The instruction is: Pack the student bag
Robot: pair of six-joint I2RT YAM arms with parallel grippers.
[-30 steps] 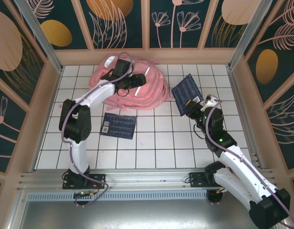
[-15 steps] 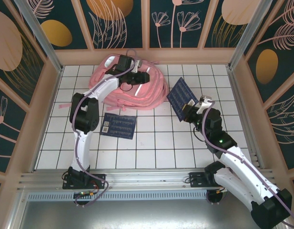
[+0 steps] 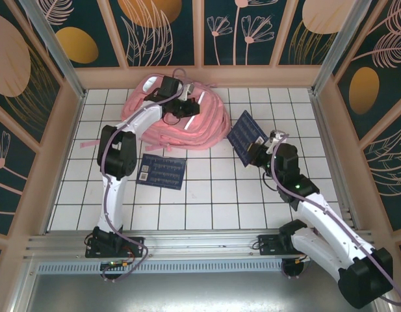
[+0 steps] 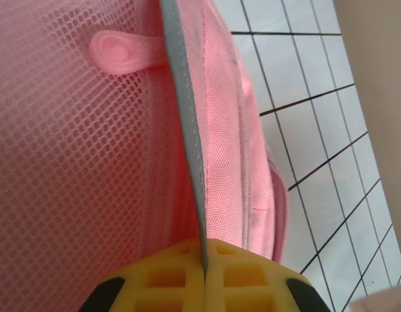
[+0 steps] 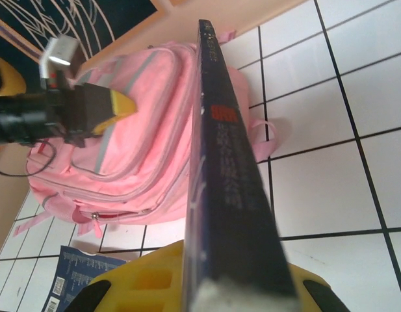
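Note:
The pink student bag [image 3: 210,123] lies flat at the back of the table. My left gripper [image 3: 189,107] rests on top of it. In the left wrist view its yellow fingers [image 4: 155,273] are shut on the bag's grey reflective strip [image 4: 187,130], with pink mesh [image 4: 70,162] on the left. My right gripper [image 3: 260,153] is shut on a dark blue book [image 3: 244,136], held tilted just right of the bag. In the right wrist view the book [image 5: 226,169] stands edge-on between the fingers, with the bag [image 5: 148,156] and the left gripper [image 5: 103,107] beyond.
A second blue book [image 3: 161,171] lies flat on the white tiles in front of the bag; its corner [image 5: 77,276] is in the right wrist view. A pink zip pull [image 4: 119,51] lies on the mesh. Wooden walls [image 3: 67,130] close in the table.
My left gripper has closed onto the bag's grey strip after settling on the bag's top. My right arm has held the blue book roughly in place.

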